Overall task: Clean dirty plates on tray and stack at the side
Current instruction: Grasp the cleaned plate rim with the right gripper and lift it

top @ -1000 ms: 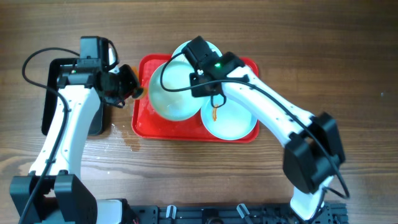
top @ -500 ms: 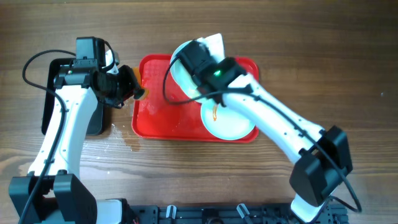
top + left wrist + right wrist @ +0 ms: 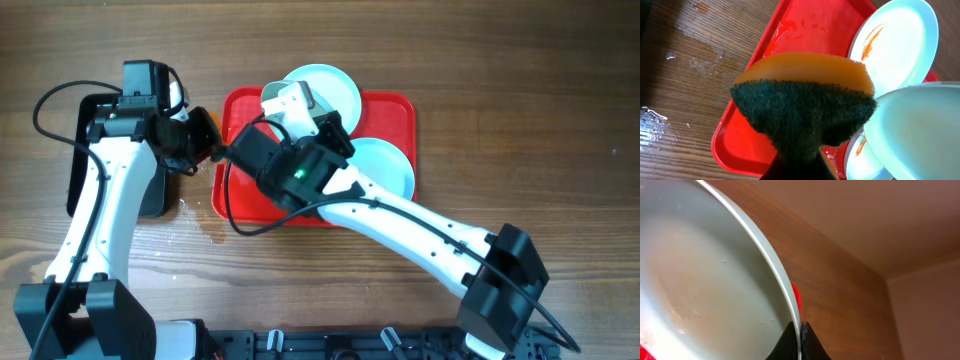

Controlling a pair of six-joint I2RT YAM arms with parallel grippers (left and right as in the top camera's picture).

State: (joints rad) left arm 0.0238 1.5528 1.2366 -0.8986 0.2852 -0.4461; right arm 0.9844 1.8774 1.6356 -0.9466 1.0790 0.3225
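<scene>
My left gripper is shut on an orange sponge with a dark green scouring face, held over the left edge of the red tray. My right gripper is shut on the rim of one pale plate, lifted and tilted. In the left wrist view this plate hangs just right of the sponge. Two more plates lie on the tray, one at the back and one at the right. Both show an orange smear in the left wrist view.
A glossy black tray lies at the left under my left arm. Water drops wet the wood by the red tray's front left corner. The red tray's left half is bare and wet.
My right arm has lifted and turned the plate, bringing it up next to the sponge. The right plate on the tray is still partly covered by my right arm. My left arm has hardly moved.
</scene>
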